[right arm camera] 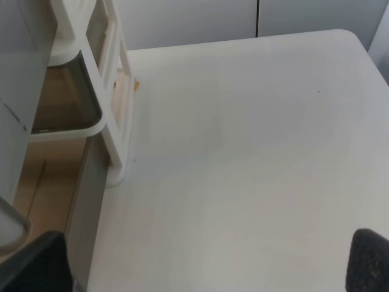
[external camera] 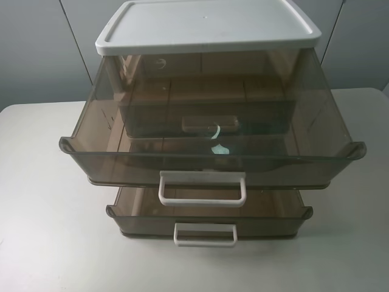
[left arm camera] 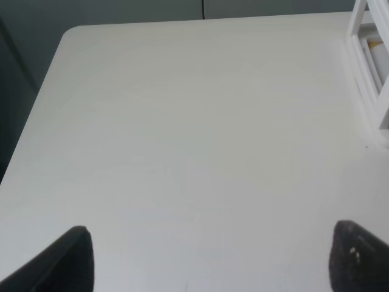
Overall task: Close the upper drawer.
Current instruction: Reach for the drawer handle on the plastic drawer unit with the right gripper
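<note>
The upper drawer (external camera: 213, 159) is the tall smoky-brown one under the white lid (external camera: 206, 25). It is pulled far out toward the front, with flared rim corners and a wide white loop handle (external camera: 202, 188). Neither gripper shows in the exterior high view. My left gripper (left arm camera: 209, 261) is open and empty over bare table, with the cabinet's white frame (left arm camera: 368, 61) off to one side. My right gripper (right arm camera: 200, 267) is open and empty over the table beside the cabinet's frame (right arm camera: 112, 91). Brown drawer walls (right arm camera: 67, 100) show there; I cannot tell which drawer.
A lower brown drawer (external camera: 206, 219) with a thinner white handle (external camera: 205, 234) is also pulled out. A shallow drawer's small handle (external camera: 209, 123) shows through the upper drawer. The cabinet stands on a white table (external camera: 42, 201) with rounded corners.
</note>
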`<state>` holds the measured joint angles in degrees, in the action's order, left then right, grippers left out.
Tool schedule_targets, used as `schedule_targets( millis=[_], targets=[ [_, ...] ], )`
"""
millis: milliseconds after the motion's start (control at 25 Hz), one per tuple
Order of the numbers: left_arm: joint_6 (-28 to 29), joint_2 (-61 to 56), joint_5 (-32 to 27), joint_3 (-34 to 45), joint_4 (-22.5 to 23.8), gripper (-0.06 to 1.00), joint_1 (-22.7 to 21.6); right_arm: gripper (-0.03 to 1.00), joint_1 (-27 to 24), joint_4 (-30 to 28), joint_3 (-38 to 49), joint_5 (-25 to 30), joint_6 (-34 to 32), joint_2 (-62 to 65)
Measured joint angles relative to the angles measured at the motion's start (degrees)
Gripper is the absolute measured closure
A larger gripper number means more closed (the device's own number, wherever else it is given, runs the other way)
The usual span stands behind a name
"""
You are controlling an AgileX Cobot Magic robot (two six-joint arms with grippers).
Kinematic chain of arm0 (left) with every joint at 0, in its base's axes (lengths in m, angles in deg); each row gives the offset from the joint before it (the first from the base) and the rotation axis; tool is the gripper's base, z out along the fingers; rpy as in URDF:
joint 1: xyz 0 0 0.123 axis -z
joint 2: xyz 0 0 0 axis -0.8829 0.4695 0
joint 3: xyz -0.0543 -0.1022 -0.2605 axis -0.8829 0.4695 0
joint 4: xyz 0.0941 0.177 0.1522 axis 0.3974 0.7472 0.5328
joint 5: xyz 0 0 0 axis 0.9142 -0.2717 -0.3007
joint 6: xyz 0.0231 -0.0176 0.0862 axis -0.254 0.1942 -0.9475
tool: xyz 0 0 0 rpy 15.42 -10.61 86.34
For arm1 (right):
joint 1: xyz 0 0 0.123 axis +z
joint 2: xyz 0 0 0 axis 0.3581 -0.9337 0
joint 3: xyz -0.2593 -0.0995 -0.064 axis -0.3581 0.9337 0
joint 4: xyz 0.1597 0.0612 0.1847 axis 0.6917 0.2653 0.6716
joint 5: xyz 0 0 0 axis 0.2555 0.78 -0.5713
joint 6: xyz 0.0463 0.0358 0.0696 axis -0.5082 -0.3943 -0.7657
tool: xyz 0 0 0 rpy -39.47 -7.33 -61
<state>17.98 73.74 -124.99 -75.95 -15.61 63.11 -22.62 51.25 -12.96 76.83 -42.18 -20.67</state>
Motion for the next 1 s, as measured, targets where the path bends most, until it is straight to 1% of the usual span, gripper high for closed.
schedule_targets(
  millis=[1000],
  targets=[
    [0.0, 0.0, 0.0, 0.0, 0.0, 0.2, 0.0, 0.29, 0.0, 0.0, 0.0, 0.0, 0.1, 0.0]
  ],
)
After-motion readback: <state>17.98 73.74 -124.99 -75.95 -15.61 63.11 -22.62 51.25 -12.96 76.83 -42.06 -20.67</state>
